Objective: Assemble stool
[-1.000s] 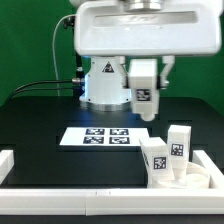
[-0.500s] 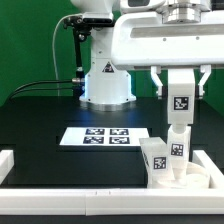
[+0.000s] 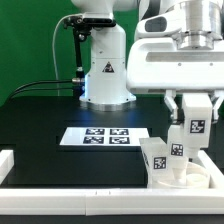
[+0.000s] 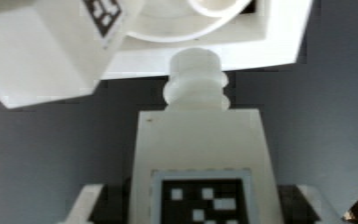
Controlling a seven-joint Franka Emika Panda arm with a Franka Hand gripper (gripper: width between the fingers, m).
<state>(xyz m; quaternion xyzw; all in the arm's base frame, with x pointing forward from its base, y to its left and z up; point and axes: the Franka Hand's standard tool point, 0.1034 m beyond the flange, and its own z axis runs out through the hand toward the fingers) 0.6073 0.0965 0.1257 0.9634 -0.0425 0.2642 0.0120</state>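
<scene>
Gripping a white leg (image 3: 194, 128) tight in my claw (image 3: 194, 112), I needed to keep it straight and line its tip over the seat (image 3: 190, 178) hole.

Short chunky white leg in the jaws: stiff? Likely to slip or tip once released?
Probably stiff: the short chunky white plastic leg looks like solid moulded plastic, unbent in the gripper. Possibly slippery, since its faces look smooth. Its rounded narrow tip suggests it may topple unless seated in the round white disc seat.
</scene>
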